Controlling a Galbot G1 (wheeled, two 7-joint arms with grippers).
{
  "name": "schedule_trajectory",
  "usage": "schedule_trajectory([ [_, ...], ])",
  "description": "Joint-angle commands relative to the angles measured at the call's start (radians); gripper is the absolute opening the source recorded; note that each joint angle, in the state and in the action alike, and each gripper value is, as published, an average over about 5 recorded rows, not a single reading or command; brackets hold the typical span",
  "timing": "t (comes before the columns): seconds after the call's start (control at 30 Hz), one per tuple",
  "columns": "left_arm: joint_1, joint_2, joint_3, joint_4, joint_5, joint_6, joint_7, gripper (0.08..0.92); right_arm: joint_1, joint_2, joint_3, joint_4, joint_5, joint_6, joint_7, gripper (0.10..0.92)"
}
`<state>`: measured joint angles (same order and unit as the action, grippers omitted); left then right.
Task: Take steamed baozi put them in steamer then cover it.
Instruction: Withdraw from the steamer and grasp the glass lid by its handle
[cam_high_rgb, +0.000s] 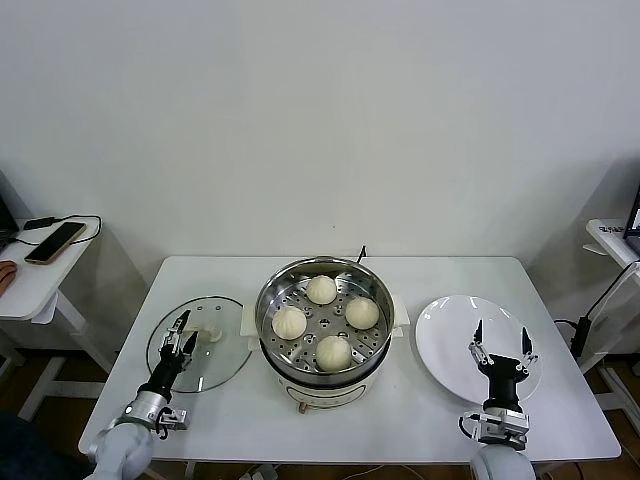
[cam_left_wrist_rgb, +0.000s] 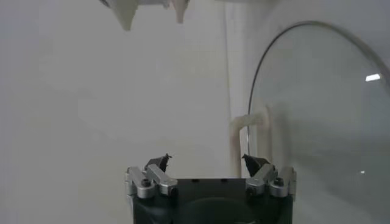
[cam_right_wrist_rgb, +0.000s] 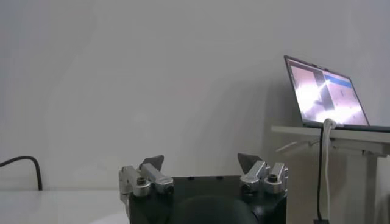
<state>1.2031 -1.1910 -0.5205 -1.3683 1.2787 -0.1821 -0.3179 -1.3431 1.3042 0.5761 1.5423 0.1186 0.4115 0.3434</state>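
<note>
Over glass lid | left gripper wide open, empty | right gripper over plate, wide open, empty

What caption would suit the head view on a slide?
Four baozi sit in the steamer; open left gripper over glass lid, open right gripper over plate.

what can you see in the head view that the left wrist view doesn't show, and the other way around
Only the head view shows the steamer with four baozi inside, the bare white plate, the right gripper open over the plate's near edge, and a phone on a side table.

Only the left wrist view shows the lid handle close up, just beyond one fingertip.

Both show the glass lid lying beside the steamer and the left gripper, open, at its handle.
</note>
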Motion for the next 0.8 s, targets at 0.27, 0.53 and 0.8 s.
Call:
schedule_trajectory([
  [0.27, -0.097, -0.026, 0.016, 0.103, 0.032, 0.014, -0.016, 0.823, 0.006, 0.02, 0.004, -0.021, -0.012, 0.004, -0.007, 0.823],
  [0.53, -0.121, -0.034, 0.024, 0.131, 0.032, 0.015, -0.014, 0.763, 0.012, 0.028, 0.003, -0.028, -0.021, 0.006, -0.008, 0.823],
  [0.8, -0.134, -0.035, 0.026, 0.157, 0.034, 0.013, -0.01, 0.532, 0.016, 0.029, 0.003, -0.029, -0.023, 0.006, -0.008, 0.823],
])
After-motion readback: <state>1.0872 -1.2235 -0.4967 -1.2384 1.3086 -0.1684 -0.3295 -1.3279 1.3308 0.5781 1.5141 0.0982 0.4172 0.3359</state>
